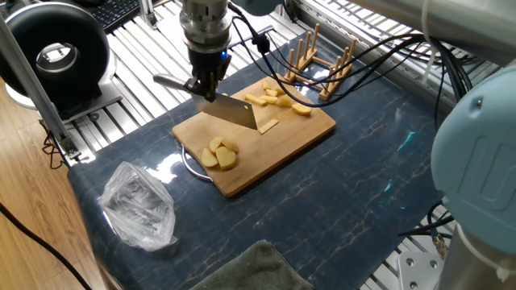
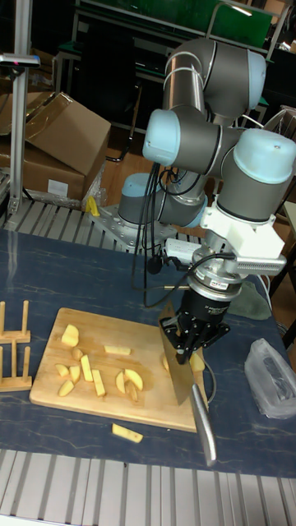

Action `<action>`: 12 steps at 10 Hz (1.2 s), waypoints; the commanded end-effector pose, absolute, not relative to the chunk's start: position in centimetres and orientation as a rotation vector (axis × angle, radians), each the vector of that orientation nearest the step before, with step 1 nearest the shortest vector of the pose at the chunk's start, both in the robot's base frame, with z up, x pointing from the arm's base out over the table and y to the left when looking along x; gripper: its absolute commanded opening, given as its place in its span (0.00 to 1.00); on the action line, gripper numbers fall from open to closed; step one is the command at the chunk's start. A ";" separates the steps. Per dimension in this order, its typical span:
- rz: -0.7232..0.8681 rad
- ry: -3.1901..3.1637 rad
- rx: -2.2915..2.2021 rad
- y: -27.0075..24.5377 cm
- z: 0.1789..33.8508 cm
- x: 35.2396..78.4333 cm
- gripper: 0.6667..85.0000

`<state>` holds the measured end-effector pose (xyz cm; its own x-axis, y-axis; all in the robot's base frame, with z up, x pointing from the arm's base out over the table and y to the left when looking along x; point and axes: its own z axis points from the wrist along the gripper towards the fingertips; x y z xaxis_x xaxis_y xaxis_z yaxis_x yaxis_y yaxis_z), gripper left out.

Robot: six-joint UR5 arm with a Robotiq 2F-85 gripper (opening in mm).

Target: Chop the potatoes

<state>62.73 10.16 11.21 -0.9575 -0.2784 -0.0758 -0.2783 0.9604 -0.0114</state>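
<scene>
My gripper (image 1: 205, 83) is shut on a cleaver-style knife (image 1: 235, 113), holding it where handle meets blade. The blade hangs tilted over the back-left part of the bamboo board (image 1: 266, 149). Pale-yellow potatoes lie on the board: a cluster of rounded slices (image 1: 219, 154) near the front corner, wedges and sticks (image 1: 278, 98) at the far end, one thin stick (image 1: 268, 126) mid-board. In the tall fixed view the gripper (image 2: 193, 343) holds the knife (image 2: 181, 374) at the board's (image 2: 49, 382) right end, potato pieces (image 2: 90, 370) to its left, and one stick (image 2: 126, 433) lies off the board on the mat.
A crumpled clear plastic bag (image 1: 137, 205) lies left of the board on the blue mat. A wooden rack (image 1: 322, 64) stands behind the board. A grey-green towel (image 1: 250, 270) is at the front edge. A black round device (image 1: 52, 52) sits far left. Cables hang by the arm.
</scene>
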 end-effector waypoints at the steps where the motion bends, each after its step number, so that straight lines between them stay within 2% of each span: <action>1: -0.063 3.123 -0.591 8.7 11.2 60.0 0.00; 4: -0.112 3.279 -0.690 7.0 12.1 55.5 0.00; 12: -0.176 3.416 -0.725 6.3 11.8 51.8 0.00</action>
